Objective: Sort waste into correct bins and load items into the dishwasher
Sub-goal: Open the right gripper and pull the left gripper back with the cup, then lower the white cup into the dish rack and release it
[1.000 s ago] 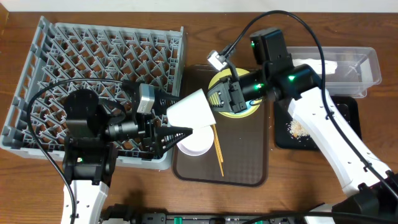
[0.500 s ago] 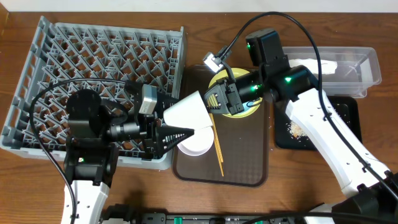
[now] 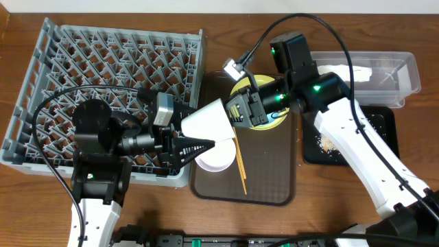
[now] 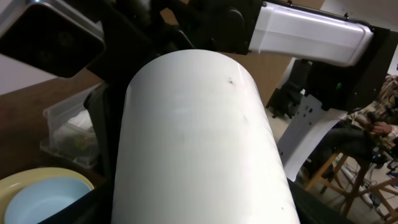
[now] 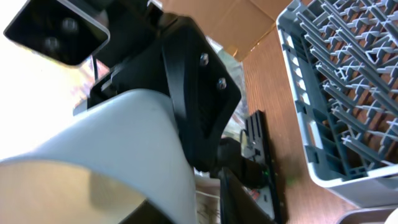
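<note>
Right gripper (image 3: 236, 116): starting to open on the white cup (image 3: 208, 123), at the cup's right-hand end; the fingers themselves are mostly hidden by the gripper body in the overhead view; in the right wrist view the cup's curved wall fills the lower left, very close to the lens.

Cup: held on its side in the air above the left part of the brown tray (image 3: 267, 178); it points left toward the left gripper (image 3: 199, 145) and overlaps it in the overhead view; in the left wrist view the cup fills the middle and blocks the fingers.

Left gripper: aimed right, its dark tip over the far edge of the white bowl (image 3: 214, 158); fairly wide; its fingers show apart from above, with the cup between them, and the wrist view is blocked.

Outward on the brown tray: white bowl at the near left, upright; chopsticks (image 3: 241, 165) lie just to its right, running near to far; the yellow plate (image 3: 278, 122) sits at the far right of the tray, mostly under the right gripper; the blue bowl (image 4: 43, 199) rests on the plate.

Further out: dish rack (image 3: 103, 55) on the left of the table (image 3: 219, 27), touching the brown tray's left edge; clear tub (image 3: 405, 68) at the far right, with the paper napkin (image 3: 346, 71) inside it; black tray (image 3: 384, 123) just near of the tub, right of the brown tray; rice scraps (image 3: 328, 143) lie in its left half.
</note>
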